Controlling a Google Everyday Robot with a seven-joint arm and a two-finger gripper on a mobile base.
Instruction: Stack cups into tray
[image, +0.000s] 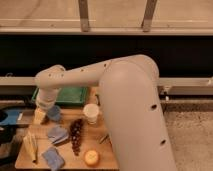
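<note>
The green tray (73, 95) lies at the back of the wooden table, partly behind my arm. A cream-white cup (91, 113) stands upright just in front of it. A light-blue cup (54, 114) stands at the table's left rear, in front of the tray's left end. My gripper (46, 109) hangs from the white wrist right beside and above the blue cup, open, with nothing seen held. The arm covers much of the right side of the table. No metal cup shows.
On the table (107, 150) lie two blue sponges (57, 134), a bunch of dark grapes (76, 136), a yellow-orange round fruit (91, 158) and a banana. A blue object (10, 117) sits off the left edge.
</note>
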